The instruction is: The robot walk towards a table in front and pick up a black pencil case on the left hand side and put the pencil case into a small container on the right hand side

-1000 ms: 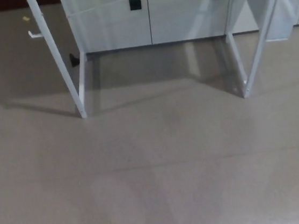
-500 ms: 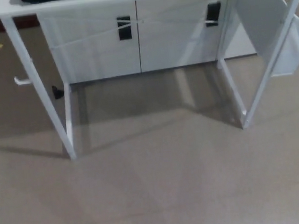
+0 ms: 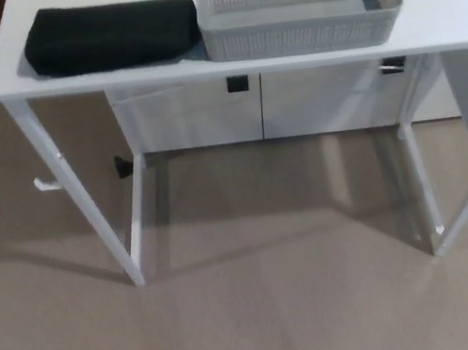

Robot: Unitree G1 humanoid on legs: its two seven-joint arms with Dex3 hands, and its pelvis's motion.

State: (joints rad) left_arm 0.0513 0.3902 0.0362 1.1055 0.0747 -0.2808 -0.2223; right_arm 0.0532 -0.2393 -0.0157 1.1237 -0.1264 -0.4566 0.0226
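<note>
Head-camera view looking down at a white table [image 3: 5, 81] standing on a plain tan floor [image 3: 259, 324]. The tabletop runs across the upper part of the frame, from 10 o'clock to 2 o'clock.

At the far left, around 9 o'clock, a small white hook-like piece [image 3: 46, 184] sticks out beside the table's slanted left leg [image 3: 71, 189]. Just to its right, a small dark object [image 3: 121, 165] sits low against the furniture behind; it is too small to identify.

On the tabletop at 11 o'clock lies the black pencil case [image 3: 112, 35], a long, soft-looking pouch lying flat with its length running left to right. Its right end comes right up to the next item; whether the two touch cannot be told.

At 1 o'clock on the tabletop stands a grey perforated plastic basket [image 3: 302, 34], rectangular with rounded corners, upright and open at the top.

Behind and below the table, a white cabinet [image 3: 319, 102] shows at 12 o'clock, with one black handle [image 3: 237, 83] near the centre and another [image 3: 392, 65] farther right. The table's right legs [image 3: 417, 188] reach the floor at 4 o'clock.

Neither of the robot's hands appears in this view, so whether their fingers are spread or closed cannot be told.
</note>
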